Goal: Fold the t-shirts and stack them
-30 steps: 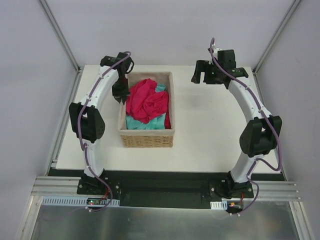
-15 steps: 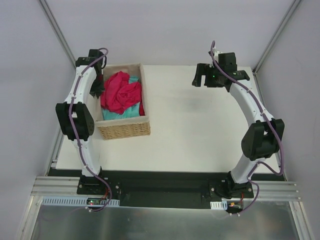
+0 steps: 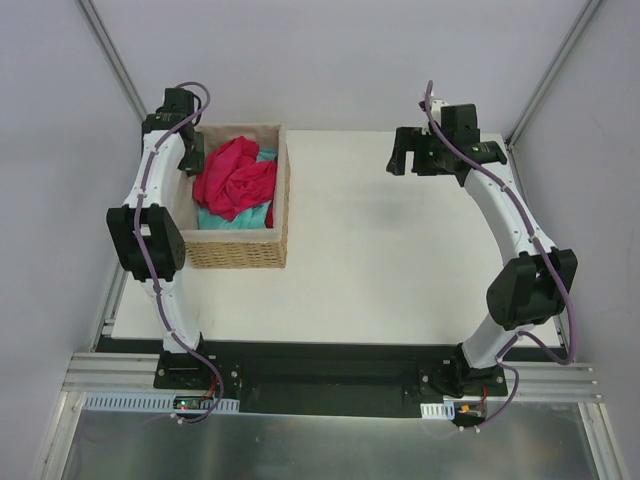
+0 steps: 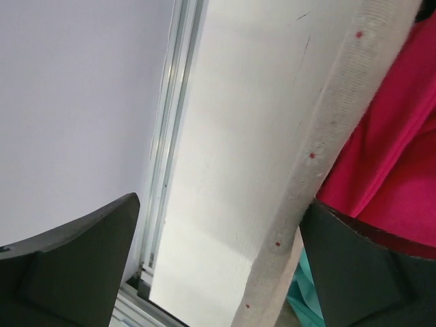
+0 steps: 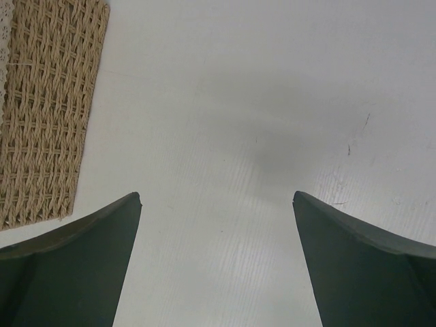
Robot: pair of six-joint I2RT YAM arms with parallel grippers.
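Top external view showed a white table (image 3: 400, 260) with a wicker basket (image 3: 235, 250) standing at its far-left corner, long axis running from the near edge toward the far edge. Both garments lay crumpled inside it. The crimson-pink t-shirt (image 3: 235, 178) was heaped on top, and the turquoise t-shirt (image 3: 225, 218) showed beneath it toward the basket's near end. Neither was folded, and bunched as they were, neither showed a clear long axis.

The left gripper (image 4: 219, 204) hung over the basket's left wall with its jaws spread wide. In the left wrist view one finger was outside above bare table and the other inside above the crimson fabric, with the cloth-lined rim running between them unclamped. It held nothing. The shirts lay just to the right of those jaws, toward the table's middle.

The right gripper (image 3: 408, 160) hovered near the far-right corner, jaws wide and empty, well apart from the basket. The left arm was clearly the nearer for reaching a shirt.
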